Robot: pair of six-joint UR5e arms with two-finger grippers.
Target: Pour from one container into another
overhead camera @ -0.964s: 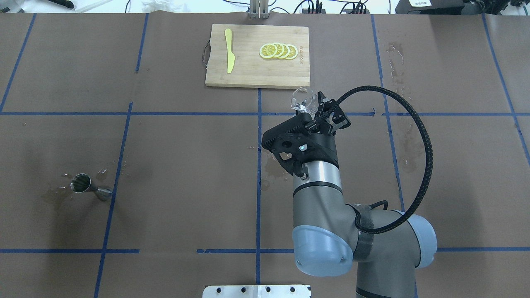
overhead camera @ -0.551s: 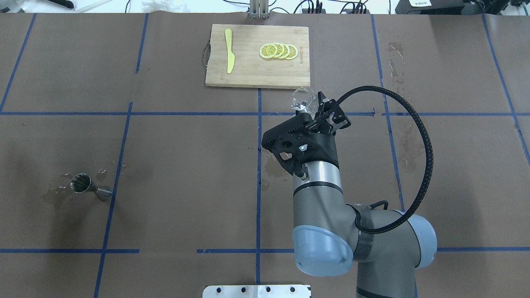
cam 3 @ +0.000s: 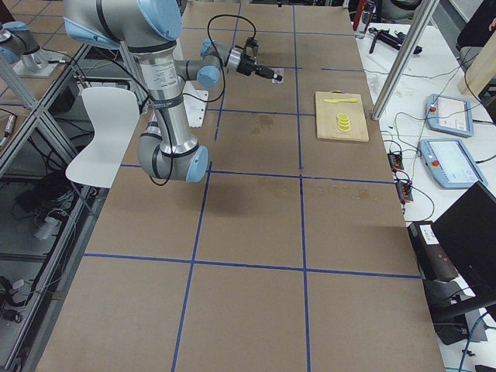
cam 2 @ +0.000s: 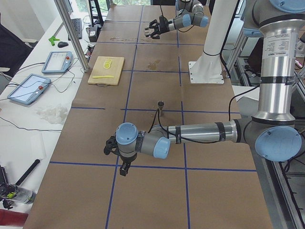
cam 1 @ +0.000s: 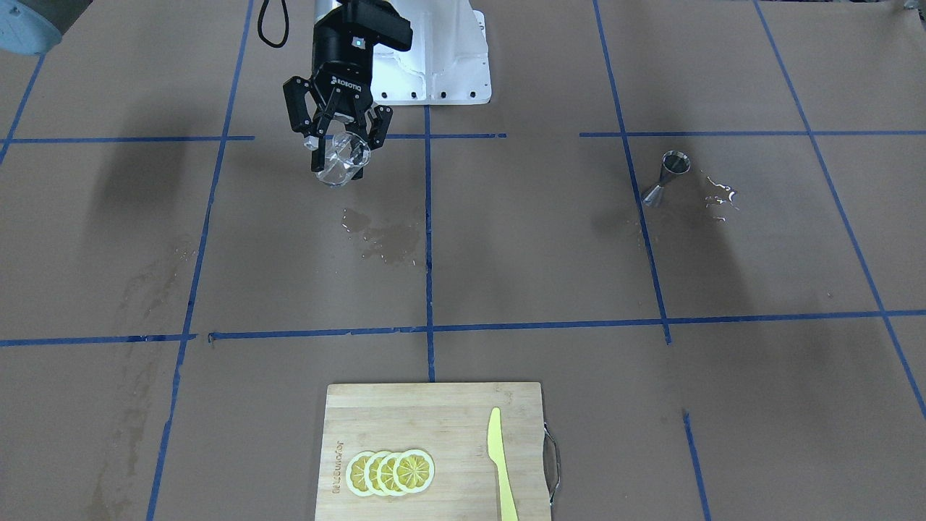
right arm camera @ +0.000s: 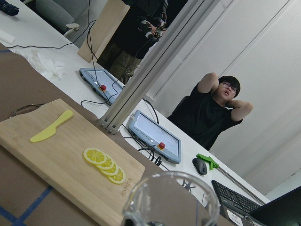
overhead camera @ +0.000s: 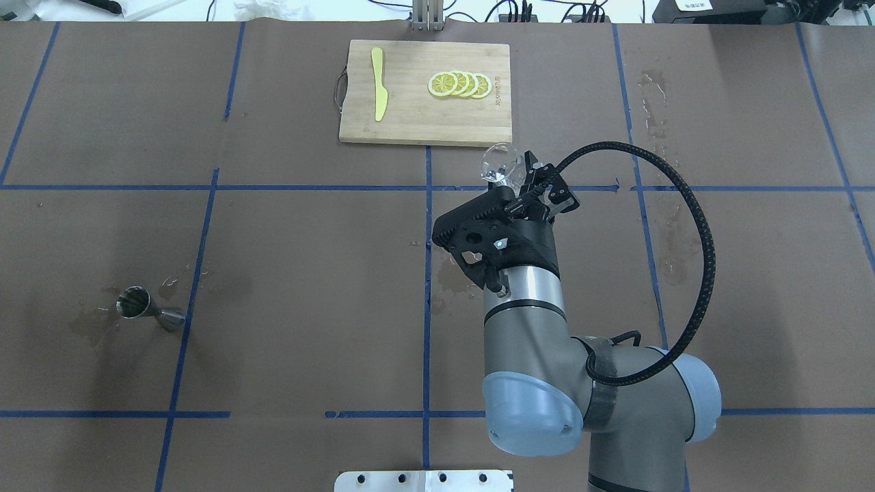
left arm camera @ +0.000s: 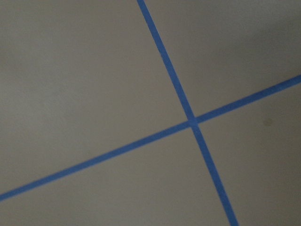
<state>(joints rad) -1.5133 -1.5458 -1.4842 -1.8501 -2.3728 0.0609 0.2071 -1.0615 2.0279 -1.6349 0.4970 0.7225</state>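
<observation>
bench: brown-papered table (overhead camera: 307,239), marked off by a grid of blue tape lines (overhead camera: 427,301).
right gripper (cam 1: 337,145): I read its fingers as clamped on either side of the small clear glass cup with a pouring lip (cam 1: 338,162). The cup is carried in the air, clear of the bench.
cup position: on the robot's right of the centre tape line, between the robot's edge and the far edge. In the right wrist view its rim (right arm camera: 171,193) sits at the bottom of the frame, lip toward the view's left.
cup contents: I cannot tell.
small shiny steel hourglass jigger (overhead camera: 147,309): upright and free on the robot's left half of the bench, nearer the robot's edge, just beside a tape line, well apart from the cup.
water drops (cam 1: 720,194): on the paper just beside the jigger.
wet patch (cam 1: 383,235): beside the centre tape line.
left gripper (cam 2: 110,146): low over the bench toward its left end. Its fingers are apart.
pale bamboo cutting board (overhead camera: 424,119): flat at the middle of the far edge.
yellow lemon slices (overhead camera: 459,84): four, overlapped in a row on the board.
yellow plastic knife (overhead camera: 378,83): on the board, apart from the slices.
</observation>
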